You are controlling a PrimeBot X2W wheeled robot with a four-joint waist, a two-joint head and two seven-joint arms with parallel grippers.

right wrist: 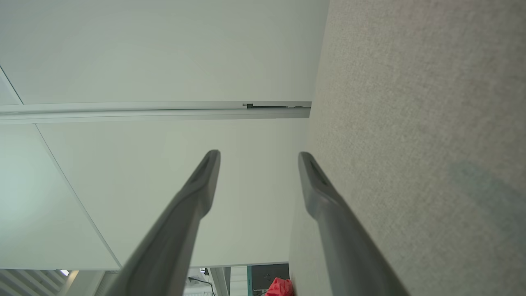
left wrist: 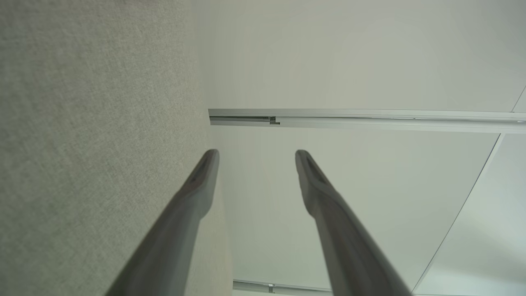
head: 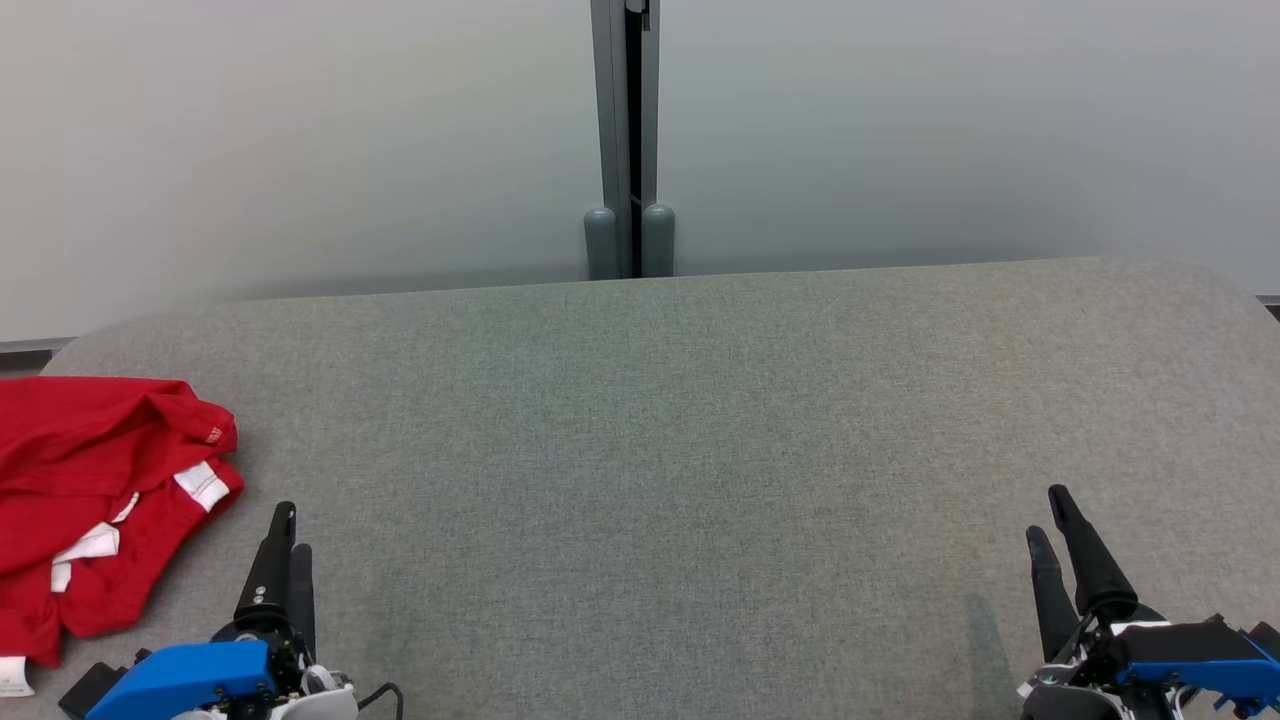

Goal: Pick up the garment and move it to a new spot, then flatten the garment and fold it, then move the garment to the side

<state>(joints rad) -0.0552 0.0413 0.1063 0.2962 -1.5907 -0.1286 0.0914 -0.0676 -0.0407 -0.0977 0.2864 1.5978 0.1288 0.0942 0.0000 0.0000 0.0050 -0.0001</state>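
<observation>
The garment (head: 95,490) is a crumpled red shirt with white trim and labels, lying at the left edge of the grey table (head: 680,450). A small red patch of the garment (right wrist: 280,287) shows at the bottom of the right wrist view. My left gripper (head: 290,528) stands low at the front left, just right of the garment and apart from it; its fingers (left wrist: 197,189) are spread in the left wrist view with nothing between them. My right gripper (head: 1048,515) is at the front right, far from the garment, its fingers (right wrist: 201,185) also apart and empty.
A pale wall runs behind the table, with a grey vertical post (head: 628,140) at its middle. The table's far edge curves down at both back corners. A shadow (head: 985,650) lies beside the right gripper.
</observation>
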